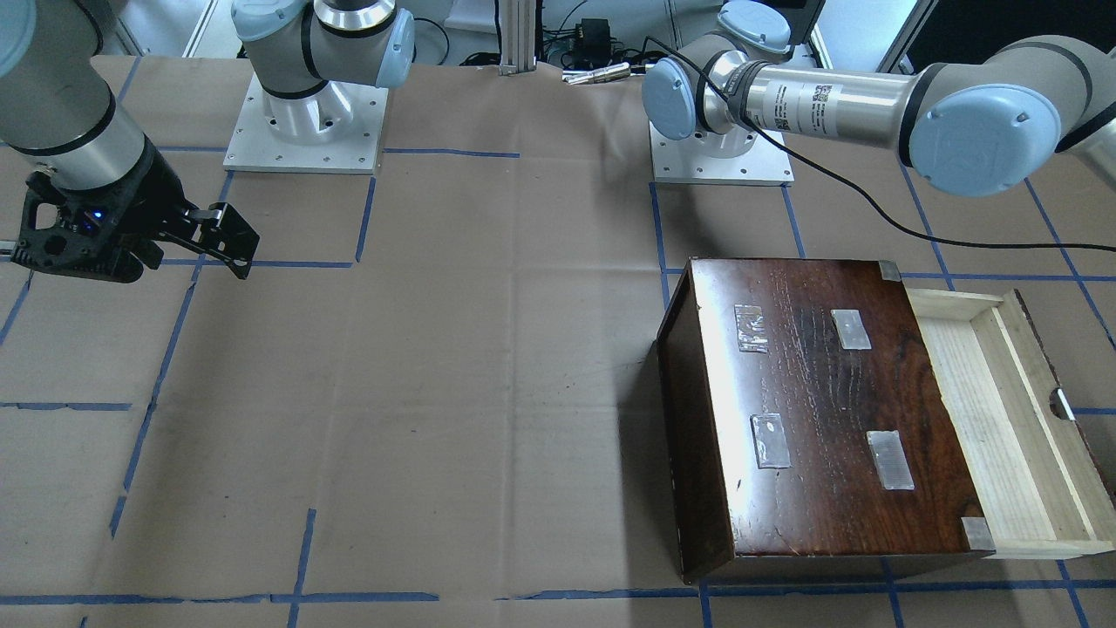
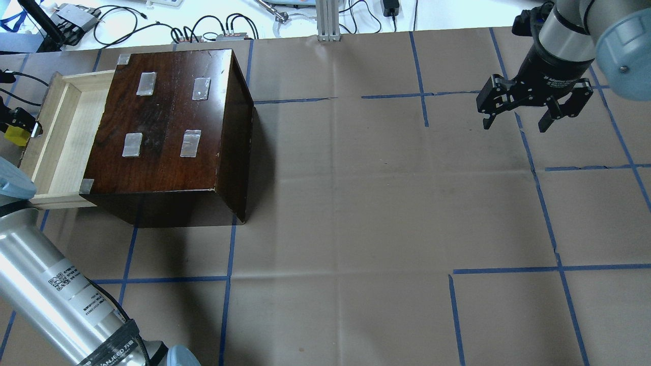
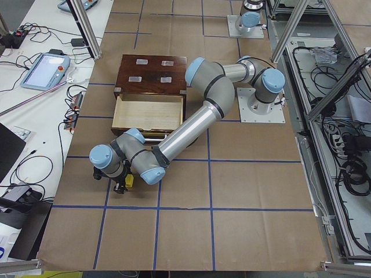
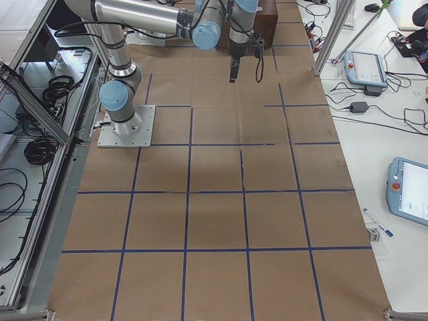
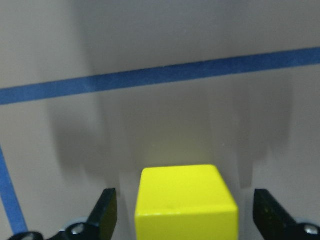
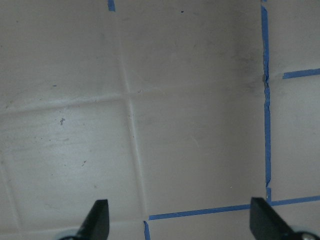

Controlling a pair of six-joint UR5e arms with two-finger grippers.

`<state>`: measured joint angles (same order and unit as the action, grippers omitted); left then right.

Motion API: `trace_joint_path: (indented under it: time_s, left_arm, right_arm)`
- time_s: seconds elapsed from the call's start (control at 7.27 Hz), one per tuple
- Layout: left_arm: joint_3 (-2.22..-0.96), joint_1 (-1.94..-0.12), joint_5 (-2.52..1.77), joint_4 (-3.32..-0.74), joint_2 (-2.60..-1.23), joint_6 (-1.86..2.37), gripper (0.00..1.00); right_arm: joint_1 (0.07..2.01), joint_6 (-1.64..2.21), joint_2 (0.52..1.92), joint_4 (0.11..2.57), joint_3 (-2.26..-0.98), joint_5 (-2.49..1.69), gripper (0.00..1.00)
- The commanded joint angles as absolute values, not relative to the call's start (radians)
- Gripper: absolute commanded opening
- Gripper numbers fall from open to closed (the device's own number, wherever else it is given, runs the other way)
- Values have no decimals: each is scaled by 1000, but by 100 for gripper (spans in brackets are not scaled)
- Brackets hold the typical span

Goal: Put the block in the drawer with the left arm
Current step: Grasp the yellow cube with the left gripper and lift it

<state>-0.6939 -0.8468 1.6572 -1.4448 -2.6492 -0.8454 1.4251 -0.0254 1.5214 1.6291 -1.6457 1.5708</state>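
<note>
The yellow block point(image 5: 186, 205) rests on the brown paper between the two fingers of my left gripper point(image 5: 186, 194), which is open, with a gap on each side of the block. In the overhead view the block point(image 2: 15, 135) lies at the far left edge, just outside the notched front board of the drawer point(image 2: 61, 132). The drawer stands pulled out of the dark box point(image 2: 168, 122) and holds nothing. In the exterior left view the block point(image 3: 128, 180) sits under my left gripper point(image 3: 121, 186), on the near side of the drawer point(image 3: 148, 113). My right gripper point(image 2: 515, 124) is open and empty, far from the box.
The dark box point(image 1: 828, 401) with grey tape patches takes up that side of the table, its drawer point(image 1: 1003, 419) sticking out. A loose black cable point(image 1: 872, 205) runs from the left arm. Blue tape lines cross the brown paper. Cables and devices lie along the far table edge point(image 2: 203, 30).
</note>
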Motion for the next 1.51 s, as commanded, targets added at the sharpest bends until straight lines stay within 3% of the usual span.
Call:
trace_joint_path:
  time_s: [0.0, 0.14, 0.28, 0.69, 1.1, 1.38]
  left_arm:
    - [-692, -847, 1675, -1476, -2646, -844, 21]
    - [-684, -847, 1675, -1482, -2622, -841, 5]
    - [-687, -847, 1674, -1530, -2571, -833, 0]
    - [-722, -864, 1667, -1823, -2362, -805, 0]
    - [-1007, -943, 1649, -1904, -2086, -740, 0]
    - [-1158, -1032, 1628, -1744, -2049, -669, 0]
  right_arm:
    - [1425, -25, 1522, 1629, -1644, 1571, 100]
    - [1425, -26, 1522, 1629, -1646, 1571, 100]
    - [1425, -26, 1522, 1629, -1646, 1571, 100]
    - [1425, -25, 1522, 1629, -1646, 1571, 100]
    - [1425, -25, 1522, 1629, -1646, 1571, 100]
    - [1425, -25, 1522, 1629, -1644, 1571, 100]
